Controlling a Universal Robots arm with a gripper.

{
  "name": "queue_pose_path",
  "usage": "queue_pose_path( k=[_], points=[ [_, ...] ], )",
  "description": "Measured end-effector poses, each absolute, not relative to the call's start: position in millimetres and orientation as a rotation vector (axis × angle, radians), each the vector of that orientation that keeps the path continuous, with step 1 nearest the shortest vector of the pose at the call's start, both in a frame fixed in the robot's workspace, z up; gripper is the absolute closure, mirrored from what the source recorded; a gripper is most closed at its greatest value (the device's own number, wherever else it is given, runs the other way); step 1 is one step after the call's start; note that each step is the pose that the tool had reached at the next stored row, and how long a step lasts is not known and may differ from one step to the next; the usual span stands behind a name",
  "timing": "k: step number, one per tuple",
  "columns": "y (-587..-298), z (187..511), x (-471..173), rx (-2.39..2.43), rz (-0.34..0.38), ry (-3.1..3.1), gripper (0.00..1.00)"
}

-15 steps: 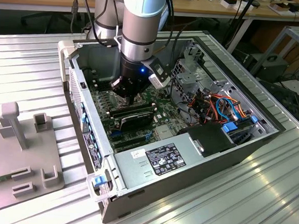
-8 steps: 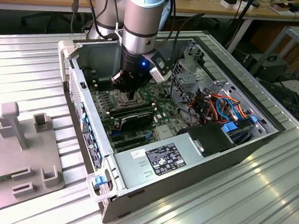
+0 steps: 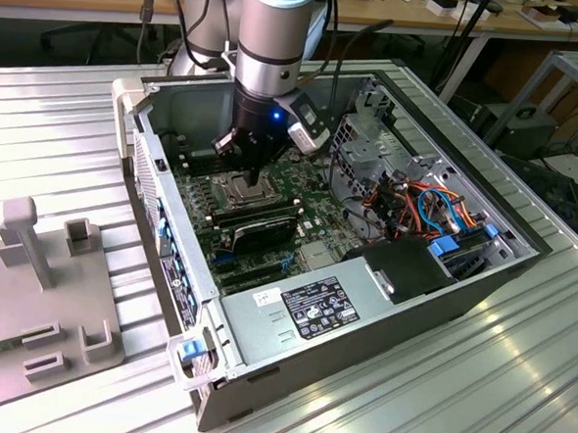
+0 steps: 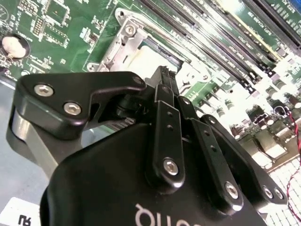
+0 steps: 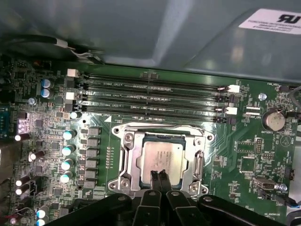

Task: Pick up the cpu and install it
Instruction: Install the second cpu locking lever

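Bright even overhead light; glare on motherboard (image 4: 263, 28) in second wrist view; near hand (image 4: 165, 89) blurred.

1. The open computer case (image 3: 364, 280) is seen from above and off to one side in the exterior view.
2. In both wrist views, the CPU socket (image 5: 162, 160) (image 4: 141, 52) is looked down on from close up.

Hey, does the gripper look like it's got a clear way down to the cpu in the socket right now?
Probably yes. The gripper hangs just above the cpu, which sits in the socket frame on the motherboard. Nothing lies between them, and the memory slots stand off to one side.
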State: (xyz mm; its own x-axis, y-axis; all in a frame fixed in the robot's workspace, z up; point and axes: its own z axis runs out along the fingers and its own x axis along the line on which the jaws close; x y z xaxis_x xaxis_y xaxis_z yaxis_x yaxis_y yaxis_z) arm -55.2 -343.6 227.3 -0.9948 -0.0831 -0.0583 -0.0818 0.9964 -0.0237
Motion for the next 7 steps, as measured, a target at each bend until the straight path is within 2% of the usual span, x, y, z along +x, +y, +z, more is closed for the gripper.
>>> queue_pose_path(
  k=[7],
  points=[
    [-343.6,227.3,-54.7,-0.127,-0.032,3.080,0.89]
  ],
)
